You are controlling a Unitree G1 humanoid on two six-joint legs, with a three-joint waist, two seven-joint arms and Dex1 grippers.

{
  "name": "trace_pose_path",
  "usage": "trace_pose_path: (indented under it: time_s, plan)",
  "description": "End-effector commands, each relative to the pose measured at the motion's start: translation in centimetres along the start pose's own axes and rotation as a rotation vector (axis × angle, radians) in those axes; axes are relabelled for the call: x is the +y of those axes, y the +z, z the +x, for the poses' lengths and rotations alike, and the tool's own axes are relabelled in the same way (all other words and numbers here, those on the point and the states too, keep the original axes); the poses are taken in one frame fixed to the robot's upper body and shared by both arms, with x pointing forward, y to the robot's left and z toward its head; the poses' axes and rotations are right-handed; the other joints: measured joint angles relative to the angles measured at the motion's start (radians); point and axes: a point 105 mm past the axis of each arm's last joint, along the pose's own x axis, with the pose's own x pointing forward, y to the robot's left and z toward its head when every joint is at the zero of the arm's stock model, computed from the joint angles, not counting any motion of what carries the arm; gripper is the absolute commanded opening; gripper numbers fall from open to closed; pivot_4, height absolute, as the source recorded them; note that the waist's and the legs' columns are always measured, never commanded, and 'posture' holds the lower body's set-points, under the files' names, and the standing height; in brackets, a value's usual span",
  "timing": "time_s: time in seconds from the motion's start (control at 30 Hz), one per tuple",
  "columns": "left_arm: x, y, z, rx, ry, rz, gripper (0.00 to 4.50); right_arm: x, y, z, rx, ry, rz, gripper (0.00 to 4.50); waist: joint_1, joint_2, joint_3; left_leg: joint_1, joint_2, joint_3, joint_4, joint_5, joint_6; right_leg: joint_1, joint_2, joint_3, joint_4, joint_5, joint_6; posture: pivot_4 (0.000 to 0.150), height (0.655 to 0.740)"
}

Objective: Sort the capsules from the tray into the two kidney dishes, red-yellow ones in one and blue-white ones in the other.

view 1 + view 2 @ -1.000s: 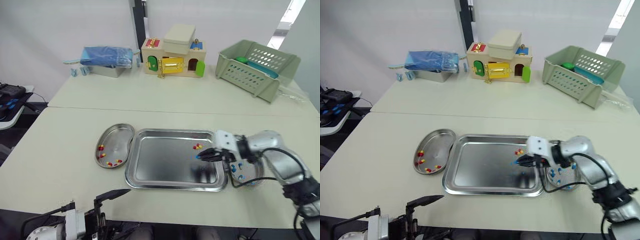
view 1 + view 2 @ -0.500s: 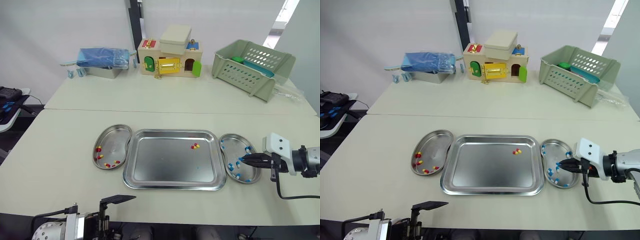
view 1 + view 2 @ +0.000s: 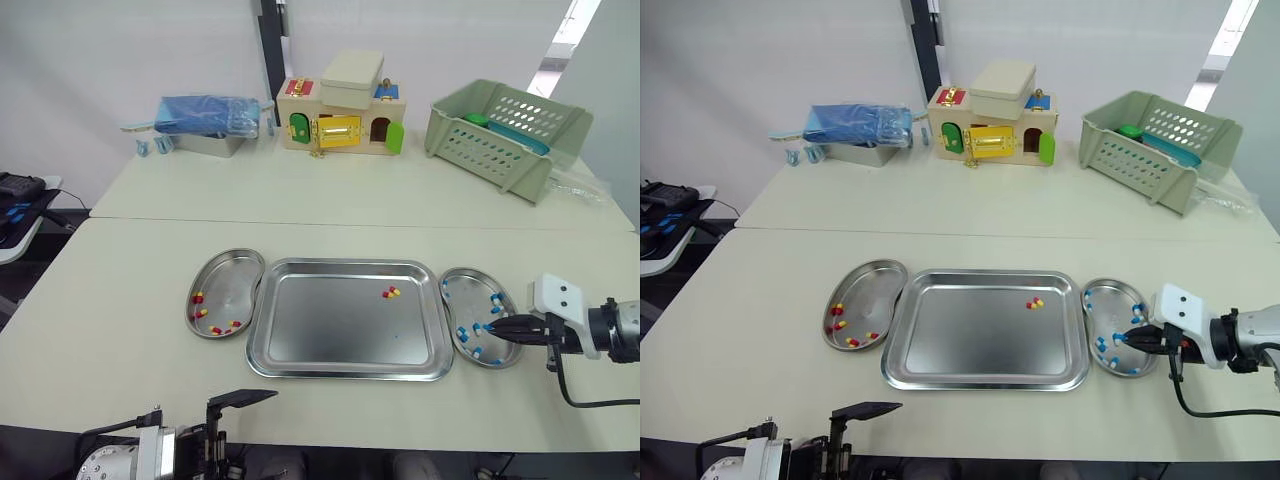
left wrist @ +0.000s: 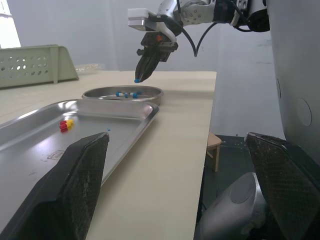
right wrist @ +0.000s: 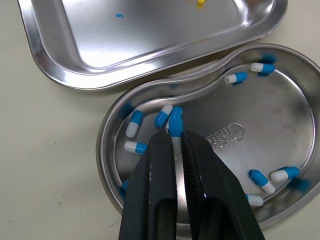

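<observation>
The sort looks nearly finished. The tray point(image 3: 320, 322) sits at the centre of the table point(image 3: 120, 300), and the red-yellow dish point(image 3: 236, 275), touching it at 9 o'clock, already holds several red-yellow capsules point(image 3: 203, 312). The blue-white dish point(image 5: 272, 122), touching the tray at 3 o'clock, holds several blue-white capsules point(image 5: 135, 147). The right gripper point(image 5: 175, 134) hangs just over that dish with its 2 black fingers pinched on 1 more, the held capsule point(image 5: 175, 122), so this drop appears to be the step in hand. In the tray, a last red-yellow pair point(image 3: 390, 293) lies toward 1 o'clock, apparently 2 capsules touching. There is also a tiny blue speck point(image 5: 119, 16), too small to tell whether it is a fragment or a mark. By that reading 1 release and 1 or 2 more picks are left. The left gripper point(image 4: 176, 136) waits low at the table's 6 o'clock edge, its fingers spread wide around nothing. Tray and dishes are polished steel, mirror-bright, with rolled rims and shallow sloped walls. The tray is a rounded rectangle, the dishes are bean-shaped, and a stamped mark point(image 5: 227, 135) shows on the blue-white dish's floor. The capsules are glossy, smooth, round-ended cylinders that would likely roll and skid on the slick metal. The table is pale, matte and flat.
</observation>
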Motion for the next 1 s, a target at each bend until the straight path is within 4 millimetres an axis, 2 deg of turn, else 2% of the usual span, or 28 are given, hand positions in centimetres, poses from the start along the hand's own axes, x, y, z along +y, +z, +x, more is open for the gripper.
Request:
trace_pose_path:
  time_s: [0.03, 0.2, 0.27, 0.53, 0.7, 0.73, 1.0]
  plan:
    - [-0.1, 0.4, 0.3, -0.015, 0.006, 0.007, 4.50, -0.2, 0.3, -0.5, 0.015, -0.011, -0.032, 0.01, 0.000, 0.000, 0.000, 0.000, 0.000, 0.000, 0.000, 0.000, 0.000, 0.000, 0.000, 0.000, 0.000, 0.000, 0.000, 0.150, 0.7400]
    - [0.5, 0.9, 1.0, -0.020, 0.021, 0.021, 4.50, 0.0, -0.4, -0.5, 0.026, -0.009, -0.020, 0.01, 0.001, 0.000, 0.000, 0.000, 0.000, 0.000, 0.000, 0.000, 0.000, 0.000, 0.000, 0.000, 0.000, 0.000, 0.000, 0.150, 0.7400]
    - [0.6, 1.0, 1.2, -0.021, 0.020, 0.024, 4.50, -0.1, -0.5, -0.5, 0.031, -0.011, -0.020, 0.69, 0.000, 0.000, 0.000, 0.000, 0.000, 0.000, 0.000, 0.000, 0.000, 0.000, 0.000, 0.000, 0.000, 0.000, 0.000, 0.150, 0.7400]
    - [0.7, 1.2, 1.8, -0.025, 0.026, 0.028, 4.50, -0.7, -0.7, -0.9, 0.036, -0.023, -0.028, 2.65, 0.000, 0.000, 0.000, 0.000, 0.000, 0.000, 0.000, 0.000, 0.000, 0.000, 0.000, 0.000, 0.000, 0.000, 0.000, 0.150, 0.7400]
    - [0.8, 1.3, 2.1, -0.025, 0.027, 0.029, 4.50, -0.7, -0.6, -0.8, 0.032, -0.023, -0.030, 4.25, 0.000, 0.000, 0.000, 0.000, 0.000, 0.000, 0.000, 0.000, 0.000, 0.000, 0.000, 0.000, 0.000, 0.000, 0.000, 0.150, 0.7400]
    - [0.8, 1.3, 2.1, -0.024, 0.029, 0.028, 4.50, -0.7, -0.6, -0.8, 0.031, -0.023, -0.030, 4.44, 0.000, 0.000, 0.000, 0.000, 0.000, 0.000, 0.000, 0.000, 0.000, 0.000, 0.000, 0.000, 0.000, 0.000, 0.000, 0.150, 0.7400]
    - [1.0, 1.7, 2.4, -0.018, 0.031, 0.033, 4.50, -0.7, -0.3, -0.8, 0.018, -0.025, -0.034, 4.44, 0.000, 0.000, 0.000, 0.000, 0.000, 0.000, 0.000, 0.000, 0.000, 0.000, 0.000, 0.000, 0.000, 0.000, 0.000, 0.150, 0.7400]
